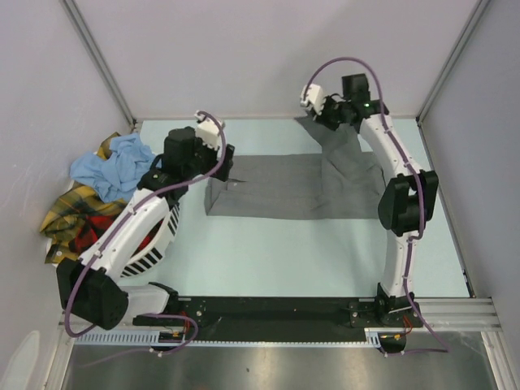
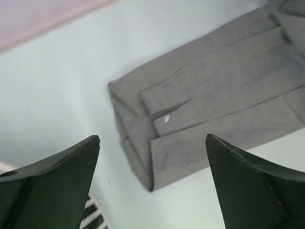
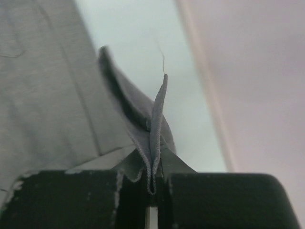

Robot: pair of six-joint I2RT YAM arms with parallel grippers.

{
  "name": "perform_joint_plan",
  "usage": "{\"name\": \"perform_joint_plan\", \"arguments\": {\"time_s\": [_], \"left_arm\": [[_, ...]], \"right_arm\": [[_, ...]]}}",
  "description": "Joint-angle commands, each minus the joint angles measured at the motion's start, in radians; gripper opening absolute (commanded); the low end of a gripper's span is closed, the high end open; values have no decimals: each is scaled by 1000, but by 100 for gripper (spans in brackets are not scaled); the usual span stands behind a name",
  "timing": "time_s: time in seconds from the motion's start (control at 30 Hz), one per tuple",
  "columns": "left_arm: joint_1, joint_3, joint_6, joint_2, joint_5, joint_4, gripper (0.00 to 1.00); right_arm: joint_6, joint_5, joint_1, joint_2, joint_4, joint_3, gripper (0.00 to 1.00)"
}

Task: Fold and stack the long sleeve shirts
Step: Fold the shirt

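A plain mid-grey long sleeve shirt [image 1: 284, 187] lies folded into a long band across the middle of the table. My right gripper [image 1: 318, 111] is shut on its far right end and holds that end lifted near the back wall; the pinched grey cloth [image 3: 157, 124] stands up between the jaws in the right wrist view. My left gripper [image 1: 221, 166] is open and empty, high above the shirt's left end [image 2: 143, 138]. A light blue shirt [image 1: 114, 166], a yellow plaid one [image 1: 69, 213] and a red-and-black plaid one [image 1: 101, 223] lie heaped at the left.
A white slotted plastic basket [image 1: 162, 244] lies under the left arm at the left, by the heap. Grey walls close in the table at the back and on both sides.
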Motion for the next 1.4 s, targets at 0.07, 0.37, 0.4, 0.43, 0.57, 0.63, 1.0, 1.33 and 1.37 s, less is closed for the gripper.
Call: {"name": "perform_joint_plan", "arguments": {"time_s": [0.07, 0.37, 0.4, 0.43, 0.57, 0.63, 1.0, 1.33, 1.37], "left_arm": [[144, 12, -159, 18, 98, -107, 98], [150, -26, -223, -23, 354, 18, 97], [150, -31, -230, -28, 381, 38, 97], [150, -34, -240, -26, 405, 54, 96], [150, -20, -237, -9, 410, 66, 96], [152, -20, -222, -11, 386, 63, 95], [155, -46, -248, 1, 609, 170, 84], [123, -6, -70, 37, 715, 170, 83], [123, -5, -62, 40, 711, 167, 84]], "right_arm": [[193, 236, 159, -103, 31, -96, 0], [369, 293, 198, -97, 96, -48, 0], [377, 295, 198, -99, 88, -38, 0], [385, 293, 199, -94, 74, -24, 0], [508, 348, 228, -79, -5, 53, 0], [582, 391, 236, -94, -9, 41, 0], [646, 237, 163, -238, 140, -169, 0], [451, 39, -89, -162, 361, -114, 0], [436, 26, -100, -151, 393, -116, 0]]}}
